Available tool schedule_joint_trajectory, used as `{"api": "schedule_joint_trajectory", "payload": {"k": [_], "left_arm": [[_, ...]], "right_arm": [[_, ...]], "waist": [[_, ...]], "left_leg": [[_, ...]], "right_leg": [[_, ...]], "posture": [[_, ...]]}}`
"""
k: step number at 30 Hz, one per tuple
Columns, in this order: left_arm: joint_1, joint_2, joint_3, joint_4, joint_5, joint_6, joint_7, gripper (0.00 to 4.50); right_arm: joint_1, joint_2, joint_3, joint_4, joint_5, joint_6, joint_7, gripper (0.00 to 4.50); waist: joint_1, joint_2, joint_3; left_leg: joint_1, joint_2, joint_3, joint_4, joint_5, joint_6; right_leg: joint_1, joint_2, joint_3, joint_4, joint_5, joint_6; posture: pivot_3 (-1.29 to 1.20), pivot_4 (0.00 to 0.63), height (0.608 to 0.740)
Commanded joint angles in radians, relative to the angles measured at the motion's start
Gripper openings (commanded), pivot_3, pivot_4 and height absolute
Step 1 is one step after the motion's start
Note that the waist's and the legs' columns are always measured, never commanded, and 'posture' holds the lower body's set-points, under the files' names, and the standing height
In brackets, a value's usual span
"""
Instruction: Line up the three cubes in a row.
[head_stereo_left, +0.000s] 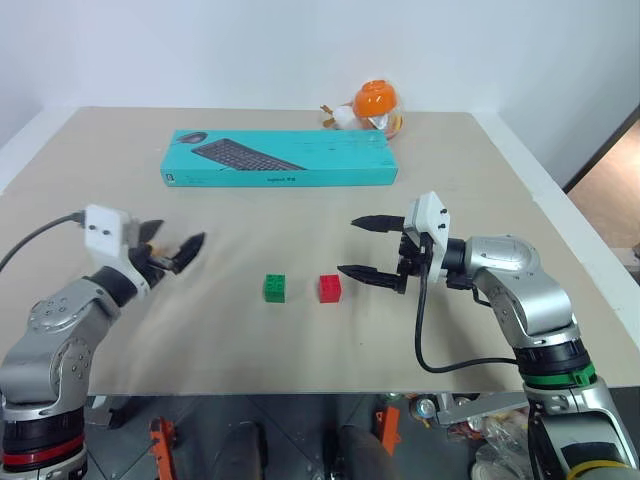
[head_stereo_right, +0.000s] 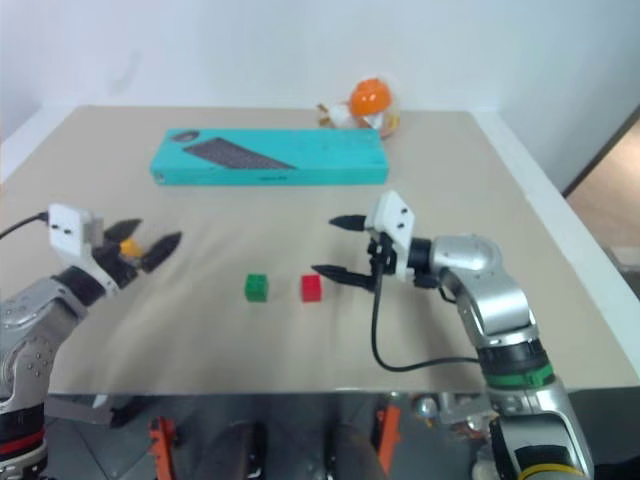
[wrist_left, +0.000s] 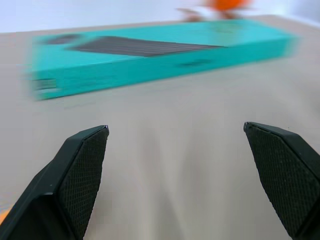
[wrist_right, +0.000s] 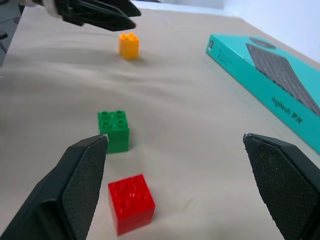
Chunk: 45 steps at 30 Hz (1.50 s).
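Observation:
The green cube (head_stereo_left: 274, 288) and the red cube (head_stereo_left: 329, 288) stand side by side, a small gap apart, on the beige table (head_stereo_left: 480, 190) near its front middle. The yellow-orange cube (wrist_right: 129, 45) stands alone on the table further left, partly hidden behind my left gripper's fingers in the eye views (head_stereo_right: 130, 243). My left gripper (head_stereo_left: 180, 238) hovers open just above it, holding nothing. My right gripper (head_stereo_left: 347, 246) is open too, pointing left, with its lower fingertip (head_stereo_left: 345, 268) just right of the red cube.
A long teal keyboard box (head_stereo_left: 280, 158) lies across the back of the table. A round orange-and-white toy (head_stereo_left: 372, 105) sits behind its right end. The table's front edge runs well below the cubes.

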Motion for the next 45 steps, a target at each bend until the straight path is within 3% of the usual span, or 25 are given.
{"api": "schedule_joint_trajectory", "payload": {"k": [1,6,10,23,32,35,42,45], "left_arm": [[0.002,-0.057,0.005,-0.019,0.065,-0.064,0.118,4.47],[0.039,-0.160,-0.013,-0.044,0.104,-0.098,0.213,4.47],[0.035,-0.185,0.018,-0.011,0.107,-0.121,0.250,4.47],[-0.012,-0.130,0.063,0.138,0.105,-0.158,0.250,4.47],[-0.087,-0.090,-0.001,0.392,0.157,-0.229,0.193,4.47],[-0.104,-0.087,-0.014,0.427,0.169,-0.237,0.190,3.68],[-0.087,-0.085,-0.025,0.423,0.179,-0.237,0.166,1.33],[-0.084,-0.073,-0.036,0.423,0.184,-0.225,0.145,1.34]], "right_arm": [[-0.039,0.010,0.008,0.017,-0.007,-0.031,0.021,4.50],[-0.054,0.009,0.015,0.041,-0.018,-0.044,0.043,4.50],[-0.052,0.006,0.013,0.041,-0.023,-0.041,0.053,4.50],[-0.027,-0.013,0.007,0.019,-0.028,-0.028,0.056,4.50],[-0.022,-0.015,0.011,0.012,-0.035,-0.028,0.048,4.50],[-0.021,-0.017,0.005,0.005,-0.031,-0.021,0.046,4.50],[0.025,0.001,-0.040,-0.062,0.090,0.022,0.081,4.50],[0.030,0.010,-0.038,-0.071,0.121,0.036,0.085,4.50]], "waist": [[0.000,-0.001,0.000],[0.000,-0.001,0.000],[0.000,-0.001,0.000],[0.000,-0.001,0.000],[0.001,-0.001,0.000],[0.001,-0.001,0.000],[0.000,-0.001,0.000],[0.000,-0.001,0.000]], "left_leg": [[-0.001,0.000,0.000,0.000,0.000,0.000],[-0.001,0.000,0.000,0.000,0.000,0.000],[0.000,0.000,0.000,0.000,0.000,0.000],[0.000,0.000,0.000,0.000,0.000,0.000],[0.000,0.000,0.000,0.000,0.000,0.000],[0.000,0.000,0.000,0.000,0.000,0.000],[0.000,0.001,0.000,0.000,0.000,0.000],[0.000,0.001,0.000,0.000,0.000,0.000]], "right_leg": [[0.000,0.000,0.000,0.000,0.000,0.000],[0.000,-0.002,0.000,-0.001,0.000,0.001],[0.000,0.000,0.000,0.000,0.001,0.000],[0.000,0.000,0.000,0.000,0.001,0.000],[0.000,0.001,-0.001,0.000,0.001,-0.001],[0.000,0.000,-0.001,0.000,0.001,0.000],[0.000,0.000,-0.001,0.000,0.001,-0.001],[0.000,0.000,-0.001,0.000,0.001,-0.001]], "posture": [[0.00,0.150,0.740],[0.00,0.150,0.740],[0.00,0.150,0.740],[0.00,0.150,0.740],[0.00,0.150,0.740],[0.00,0.150,0.740],[0.00,0.150,0.740],[0.00,0.150,0.740]]}}
